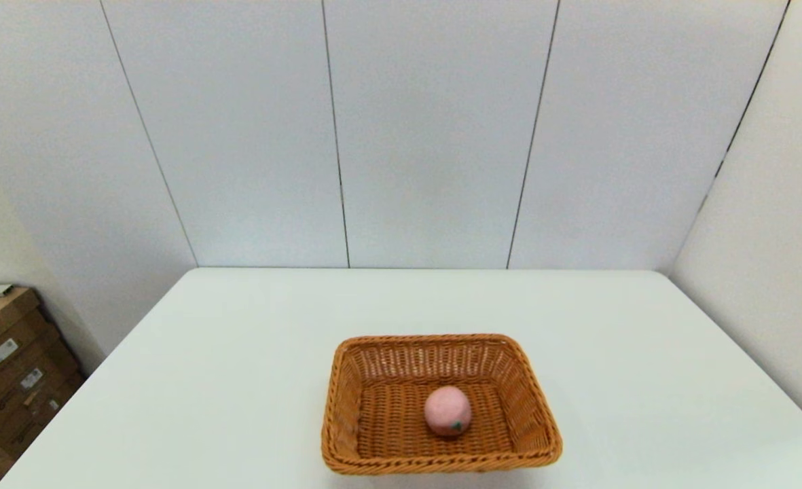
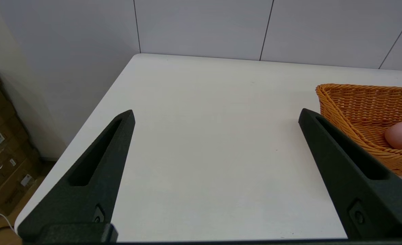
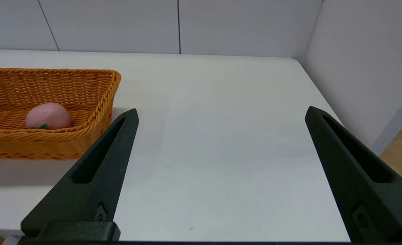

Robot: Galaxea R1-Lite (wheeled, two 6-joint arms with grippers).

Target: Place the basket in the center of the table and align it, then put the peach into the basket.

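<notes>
Basket (image 1: 441,403) and peach are the two things on the white worktop (image 1: 238,380). The basket sits flat near the middle of the worktop, close to the front edge, with its long sides lined up with that edge. The peach (image 1: 447,410) lies inside the basket, on the woven floor, a bit nearer the front wall, with its tiny green mark showing. Both arms are pulled back from the basket and do not show in the head view. The left gripper (image 2: 215,115) hangs above bare worktop on the left of the basket, fingers spread wide, holding nothing. The right gripper (image 3: 221,114) hangs on the right of the basket, fingers spread wide too, touching nothing.
</notes>
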